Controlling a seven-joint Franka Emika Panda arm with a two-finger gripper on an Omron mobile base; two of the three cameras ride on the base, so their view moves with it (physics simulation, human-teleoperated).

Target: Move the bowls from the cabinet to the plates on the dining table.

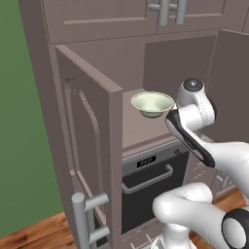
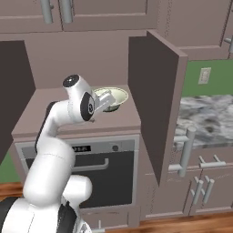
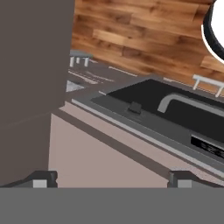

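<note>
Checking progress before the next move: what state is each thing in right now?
cabinet doors: both swung open.
bowl: upright on the cabinet shelf, not held.
pincer: open, holding nothing, over the shelf.
oven door: shut.
upper cabinet doors: shut.

A home kitchen: a tall mauve-brown cabinet [image 1: 97,29] with bar handles fills the upper frame, a dark built-in oven [image 2: 104,175] sits below centre, a marble surface [image 2: 205,118] at right, wooden floor [image 1: 34,233] lower left.
</note>
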